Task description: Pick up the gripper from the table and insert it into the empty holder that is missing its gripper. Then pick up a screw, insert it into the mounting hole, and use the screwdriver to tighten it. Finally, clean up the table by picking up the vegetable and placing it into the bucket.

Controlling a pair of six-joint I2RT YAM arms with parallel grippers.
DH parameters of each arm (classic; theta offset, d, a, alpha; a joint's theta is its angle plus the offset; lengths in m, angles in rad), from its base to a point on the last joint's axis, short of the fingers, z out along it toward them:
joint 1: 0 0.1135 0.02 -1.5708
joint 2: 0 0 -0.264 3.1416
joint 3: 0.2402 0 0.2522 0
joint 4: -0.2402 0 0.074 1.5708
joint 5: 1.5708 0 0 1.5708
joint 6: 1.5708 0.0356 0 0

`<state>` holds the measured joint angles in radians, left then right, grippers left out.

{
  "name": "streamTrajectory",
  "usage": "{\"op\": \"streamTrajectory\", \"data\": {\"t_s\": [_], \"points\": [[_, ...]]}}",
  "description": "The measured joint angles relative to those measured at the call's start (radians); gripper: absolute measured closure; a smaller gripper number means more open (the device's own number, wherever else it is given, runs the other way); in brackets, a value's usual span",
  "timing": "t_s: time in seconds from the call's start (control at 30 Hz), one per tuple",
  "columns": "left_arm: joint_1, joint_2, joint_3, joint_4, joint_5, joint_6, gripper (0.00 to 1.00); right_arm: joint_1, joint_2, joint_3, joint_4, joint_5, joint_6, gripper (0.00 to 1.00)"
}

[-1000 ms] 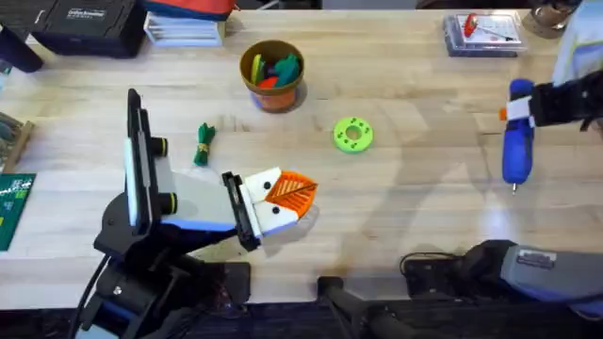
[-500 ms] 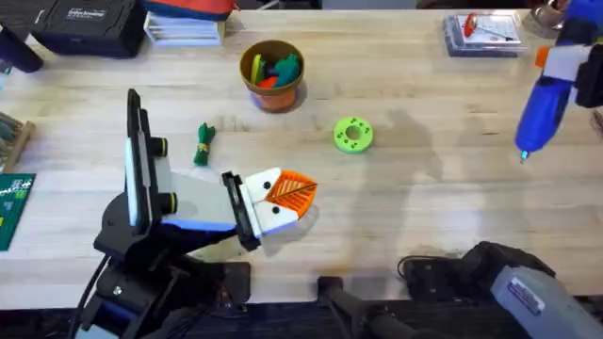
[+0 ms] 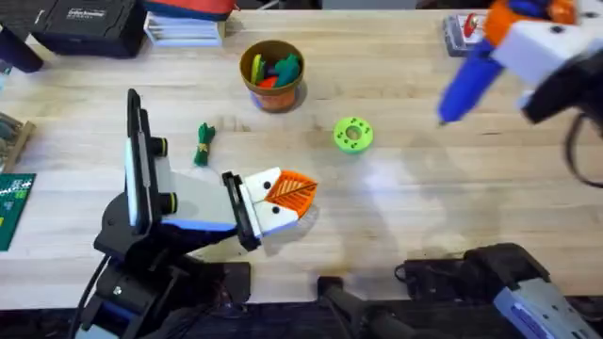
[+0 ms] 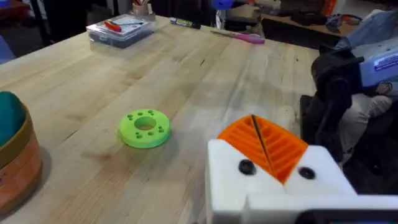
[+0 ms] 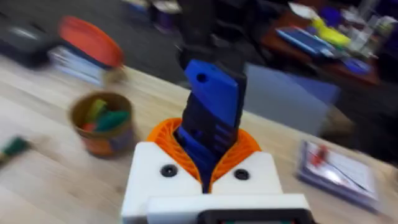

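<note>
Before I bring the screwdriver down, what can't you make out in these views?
- Screwdriver tip: blurred by motion in the overhead view. In the right wrist view, its own body and the right tool hide it.
- Dark spots on the left tool: screws or empty holes, too small to tell.
- Clear case: partly covered by the right tool in the overhead view.

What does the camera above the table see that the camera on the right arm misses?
Only the overhead view shows the lime-green disc and the holder with its white-and-orange fingers. Only the right wrist view shows the screwdriver clamped between the right gripper pads, seen from close behind. Both show the bucket, the vegetable, the table and the clear case.
</note>
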<state>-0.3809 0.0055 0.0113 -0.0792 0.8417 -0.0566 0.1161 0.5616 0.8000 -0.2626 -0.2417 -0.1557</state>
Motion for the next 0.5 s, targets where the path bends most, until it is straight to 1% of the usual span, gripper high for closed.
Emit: {"op": "streamTrajectory", "data": {"t_s": [0.13,0.27,0.4,0.5], "points": [[0.0,0.0,0.0,0.0,0.0,0.0,0.996,0.203,-0.001,-0.069,0.138,-0.003,0.071,0.977],[0.0,0.0,0.0,0.0,0.0,0.0,0.997,0.395,0.012,-0.09,0.254,-0.01,0.101,0.977],[0.0,0.0,0.0,0.0,0.0,0.0,0.997,0.537,0.038,-0.09,0.359,-0.015,0.112,0.977],[0.0,0.0,0.0,0.0,0.0,0.0,0.997,0.619,0.082,-0.09,0.444,-0.017,0.115,0.977]]}}
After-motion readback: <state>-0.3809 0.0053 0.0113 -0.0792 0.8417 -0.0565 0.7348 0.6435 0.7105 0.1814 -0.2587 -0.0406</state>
